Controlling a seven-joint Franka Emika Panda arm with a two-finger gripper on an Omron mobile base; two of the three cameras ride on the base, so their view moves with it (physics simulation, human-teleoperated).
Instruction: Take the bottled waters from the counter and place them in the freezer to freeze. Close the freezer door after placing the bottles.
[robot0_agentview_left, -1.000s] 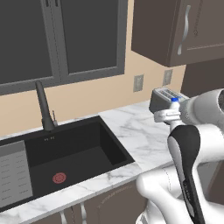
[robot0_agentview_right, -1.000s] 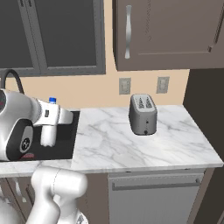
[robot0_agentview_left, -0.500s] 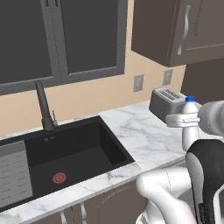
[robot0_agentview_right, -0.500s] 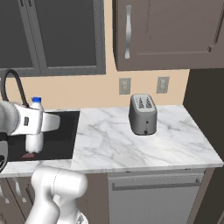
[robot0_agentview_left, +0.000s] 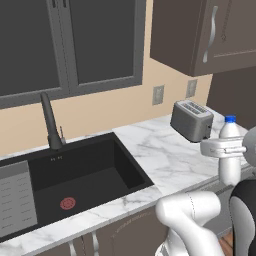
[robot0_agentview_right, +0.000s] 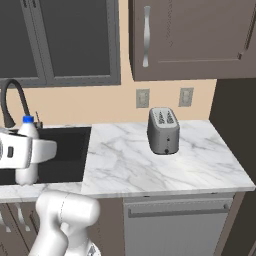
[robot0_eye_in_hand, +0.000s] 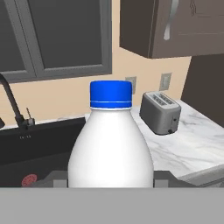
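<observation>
Window (robot0_agentview_left: 65, 45): dark panes in a grey frame, on the tan wall above the sink.

Cabinets (robot0_agentview_right: 190, 37): dark brown wall units with silver handles, above the toaster.

Counter (robot0_agentview_right: 150, 160): white marble with grey veins, over brown base cabinets.

Sink (robot0_agentview_left: 75, 180): black basin set in the counter, red ring at its drain, ribbed grey tray at its left end.

Faucet (robot0_agentview_left: 50, 122): tall, dark, at the back of the sink against the wall.

Toaster (robot0_agentview_right: 163, 131): grey, two slots, standing on the marble under two wall outlets; well apart from the bottle.

Claw (robot0_agentview_left: 226, 149): white, level, off the counter's front edge, closed about the bottle's body. Its jaws stand partly apart, kept so by the bottle's width.

Bottle (robot0_agentview_left: 229, 150): white plastic with a blue cap, upright, held clear of the counter. The claw grips it at mid-body, so neck and cap rise above the fingers and the base hangs below. In the hand view it stands dead centre (robot0_eye_in_hand: 111, 144), between the tips.
</observation>
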